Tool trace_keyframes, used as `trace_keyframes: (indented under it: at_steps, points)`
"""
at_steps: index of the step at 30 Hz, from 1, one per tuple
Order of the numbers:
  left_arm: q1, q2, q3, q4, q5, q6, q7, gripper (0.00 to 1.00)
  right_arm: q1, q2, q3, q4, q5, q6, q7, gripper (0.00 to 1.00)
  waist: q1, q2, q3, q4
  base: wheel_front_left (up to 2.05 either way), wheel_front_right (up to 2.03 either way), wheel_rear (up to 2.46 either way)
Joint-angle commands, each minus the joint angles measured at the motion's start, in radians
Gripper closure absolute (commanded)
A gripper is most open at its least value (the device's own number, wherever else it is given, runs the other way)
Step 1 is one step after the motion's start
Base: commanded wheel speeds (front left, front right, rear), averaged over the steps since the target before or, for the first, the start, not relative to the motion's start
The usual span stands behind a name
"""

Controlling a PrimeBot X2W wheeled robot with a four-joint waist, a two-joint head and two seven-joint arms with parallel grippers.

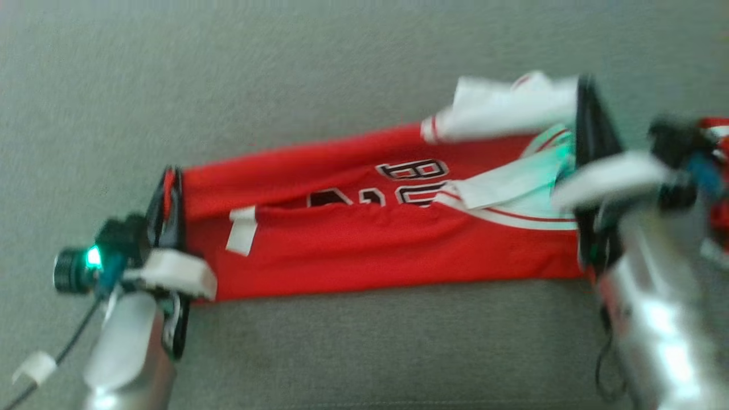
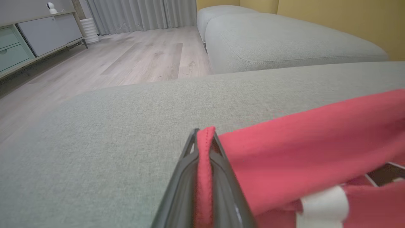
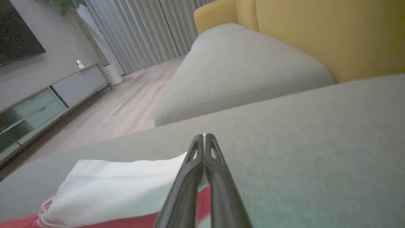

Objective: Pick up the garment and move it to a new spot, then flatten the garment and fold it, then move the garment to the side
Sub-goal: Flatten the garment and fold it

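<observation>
free: bare sofa cushion (image 1: 319,68) is left open along both long sides of the jersey (image 1: 370,250) | blocked: middle is spanned by it | bound: yellow backrest (image 3: 316,38) is seen beyond

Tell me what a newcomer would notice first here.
The red garment lies stretched across the grey cushion, with black lettering at its middle. The left gripper pinches one end of it. The right gripper is shut at the white-sleeved end.
</observation>
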Motion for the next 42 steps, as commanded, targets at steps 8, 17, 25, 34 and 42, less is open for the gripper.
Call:
trace_keyframes:
  at_steps: [8, 17, 25, 34, 42]
  points:
    - [0.145, -0.010, 0.085, -0.052, 0.053, 0.008, -0.005, 0.71, 0.203, 0.011, 0.046, -0.092, 0.111, -0.001, -0.011, 1.00, 0.0002, 0.0000, -0.096, -0.057, 0.00, 0.00, 0.00]
    - [0.263, -0.075, 0.175, -0.124, 0.094, 0.079, -0.005, 0.00, 0.309, 0.034, 0.000, -0.148, 0.093, -0.001, -0.011, 0.00, 0.0002, 0.0000, -0.173, -0.054, 0.00, 0.00, 0.00]
    - [0.395, -0.115, 0.194, -0.252, 0.159, 0.113, -0.005, 0.00, 0.416, 0.055, -0.049, -0.246, -0.171, -0.001, -0.011, 0.00, 0.0002, 0.0000, -0.242, -0.044, 0.00, 0.00, 0.00]
    - [0.467, -0.131, 0.165, -0.279, 0.180, 0.112, -0.005, 0.00, 0.458, 0.056, -0.047, -0.218, -0.164, -0.001, -0.011, 0.00, 0.0002, 0.0000, -0.254, -0.020, 0.00, 0.00, 0.00]
    - [0.405, -0.136, 0.119, -0.262, 0.182, 0.084, -0.005, 0.00, 0.298, 0.056, -0.102, -0.075, -0.206, -0.001, -0.011, 0.00, 0.0002, 0.0000, -0.169, 0.025, 0.00, 0.00, 0.00]
